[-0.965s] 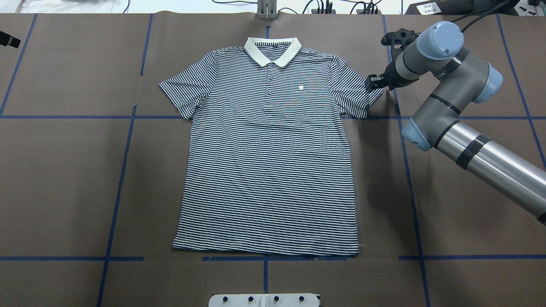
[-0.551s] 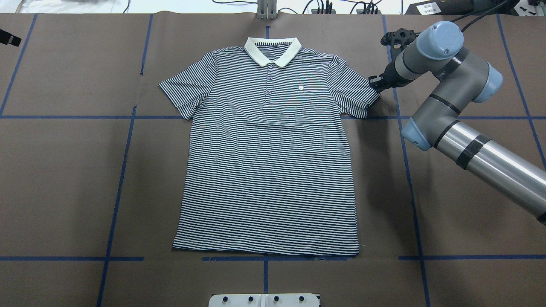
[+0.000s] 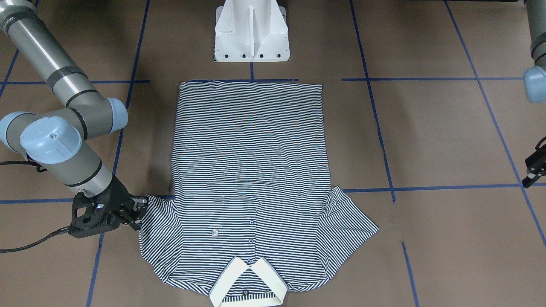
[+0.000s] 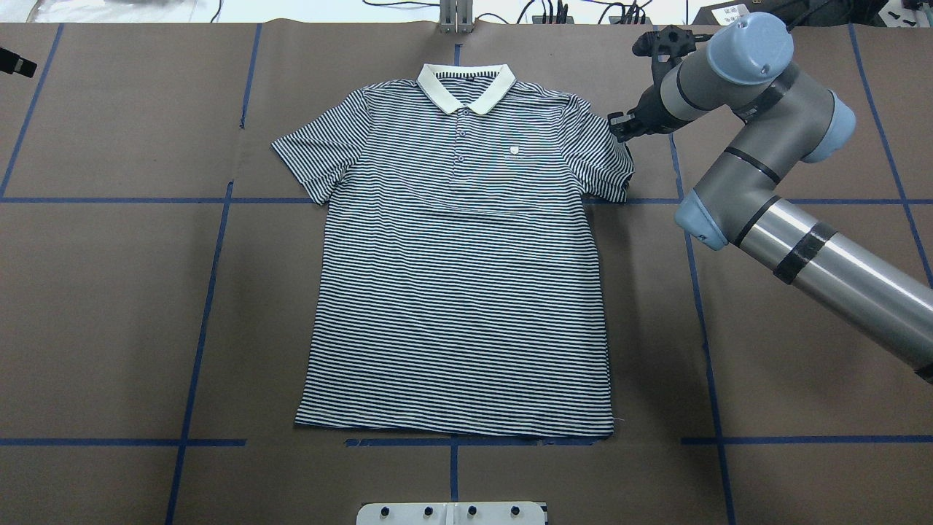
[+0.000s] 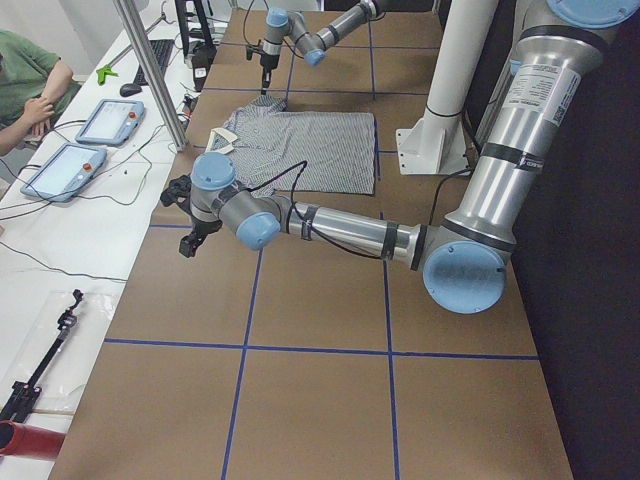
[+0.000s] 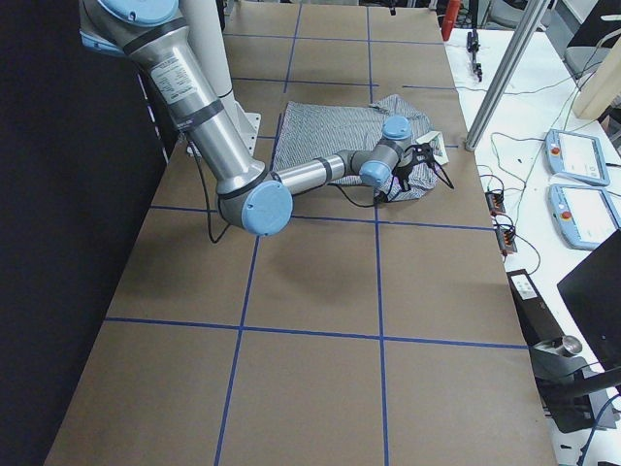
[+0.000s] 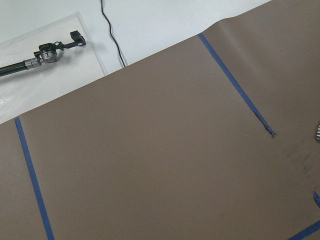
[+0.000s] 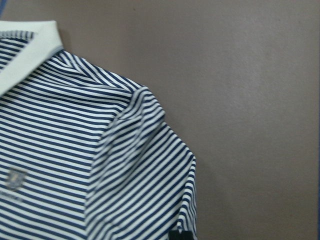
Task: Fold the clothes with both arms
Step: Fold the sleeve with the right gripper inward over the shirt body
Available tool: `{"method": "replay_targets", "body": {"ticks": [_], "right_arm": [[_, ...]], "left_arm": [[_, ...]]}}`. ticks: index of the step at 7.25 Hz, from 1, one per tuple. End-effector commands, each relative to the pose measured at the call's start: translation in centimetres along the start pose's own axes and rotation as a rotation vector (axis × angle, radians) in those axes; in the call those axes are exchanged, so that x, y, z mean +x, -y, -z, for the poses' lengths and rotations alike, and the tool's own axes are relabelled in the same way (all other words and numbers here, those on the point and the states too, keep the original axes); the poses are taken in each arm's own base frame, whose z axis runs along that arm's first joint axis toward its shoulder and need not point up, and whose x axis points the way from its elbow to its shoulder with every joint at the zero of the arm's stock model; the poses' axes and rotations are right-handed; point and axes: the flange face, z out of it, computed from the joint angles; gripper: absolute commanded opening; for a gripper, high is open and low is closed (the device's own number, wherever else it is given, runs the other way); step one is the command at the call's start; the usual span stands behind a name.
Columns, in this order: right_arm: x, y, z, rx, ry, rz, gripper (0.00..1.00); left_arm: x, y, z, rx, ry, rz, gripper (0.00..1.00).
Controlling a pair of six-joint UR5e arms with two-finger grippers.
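Striped polo shirt point(image 4: 459, 292) lay flat and face up at the middle of the brown tabletop point(image 4: 109, 292), its cream collar point(image 4: 466, 87) on the side away from the robot. The right pincer point(image 4: 619, 127) was at the outer hem of the sleeve point(image 4: 601, 157) on the robot's right, apparently closed on the rumpled, slightly raised cloth. The left pincer point(image 3: 533, 175) hung well apart from the shirt; its opening could not be told.
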Motion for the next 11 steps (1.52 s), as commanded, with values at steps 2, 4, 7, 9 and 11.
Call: {"method": "replay_targets", "body": {"ticks": [2, 4, 7, 9, 11], "right_arm": [[-9.9, 3.0, 1.8, 0.033, 0.068, 0.02, 0.0], [-17.3, 7.7, -2.9, 0.068, -0.066, 0.018, 0.0], [-18.4, 6.4, -6.1, 0.093, -0.147, 0.031, 0.0], [-19.5, 5.3, -6.7, 0.106, -0.151, 0.047, 0.99], [-18.0, 5.7, -5.5, 0.074, -0.116, 0.029, 1.0]], "left_arm": [[-0.1, 0.0, 0.1, 0.002, 0.001, 0.002, 1.0], [-0.3, 0.0, 0.2, 0.0, 0.002, 0.005, 1.0], [-0.2, 0.3, 0.2, 0.002, 0.002, 0.006, 1.0], [-0.1, 0.6, 0.2, 0.006, 0.001, 0.014, 1.0], [0.0, 0.7, 0.3, 0.008, 0.001, 0.013, 1.0]]}}
